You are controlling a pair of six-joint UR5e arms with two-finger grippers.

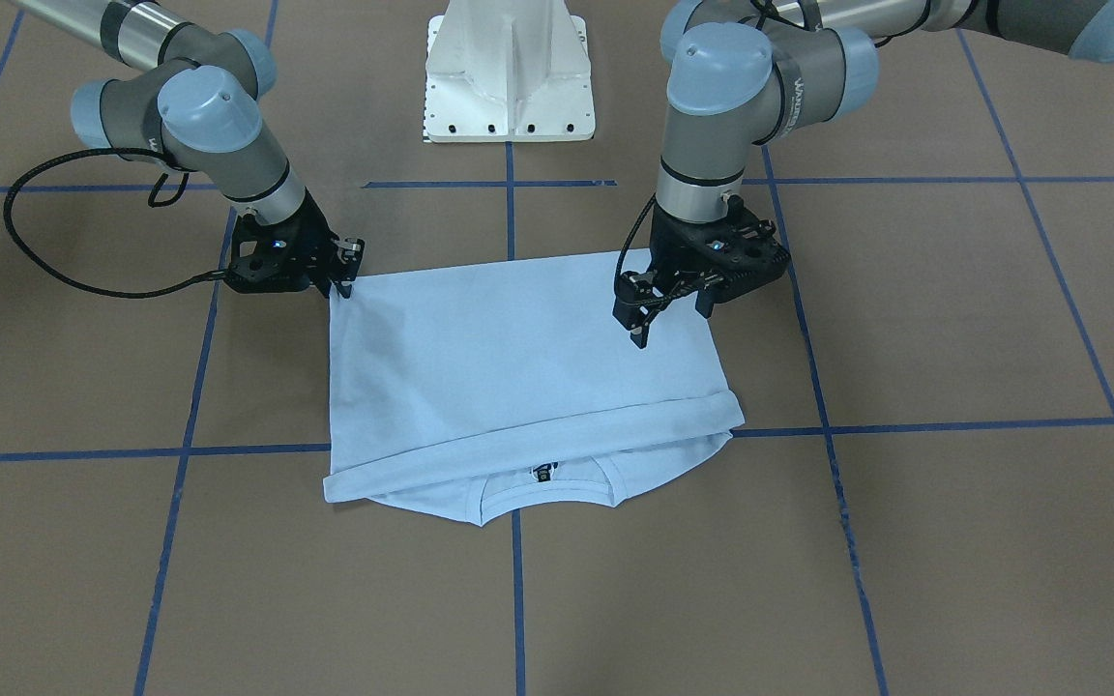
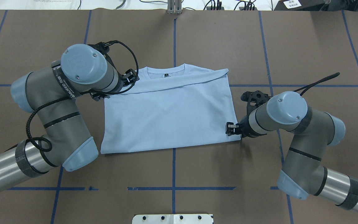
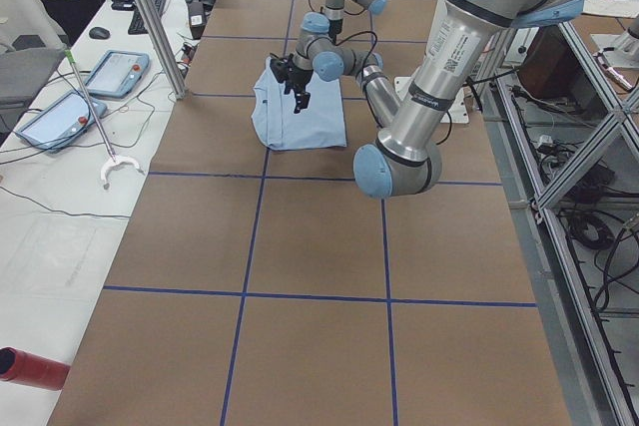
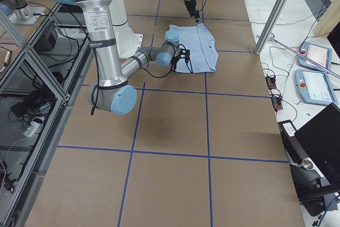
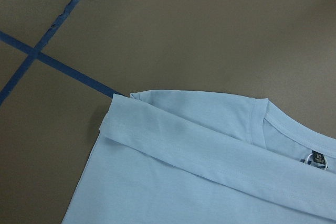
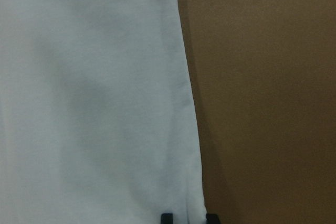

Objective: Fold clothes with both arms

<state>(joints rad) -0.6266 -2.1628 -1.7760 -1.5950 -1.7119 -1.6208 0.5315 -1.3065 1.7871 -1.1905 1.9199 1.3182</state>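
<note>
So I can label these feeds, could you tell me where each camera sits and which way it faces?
Front-facing: across the table, facing the pedestal; left arm, right arm, T-shirt.
Overhead: behind the pedestal, looking forward and down; both arms.
Exterior left: table's left end, looking along it; left arm near.
Exterior right: opposite end; right arm near.
Left wrist: down onto the collar; no robot part shows.
Right wrist: down onto the T-shirt's edge; right claw tips show.
Shared: all show the T-shirt.

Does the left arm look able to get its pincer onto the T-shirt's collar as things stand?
Probably yes: the left pincer hangs over the T-shirt near the collar, which lies uncovered beyond the folded-over hem, with nothing between them.
</note>
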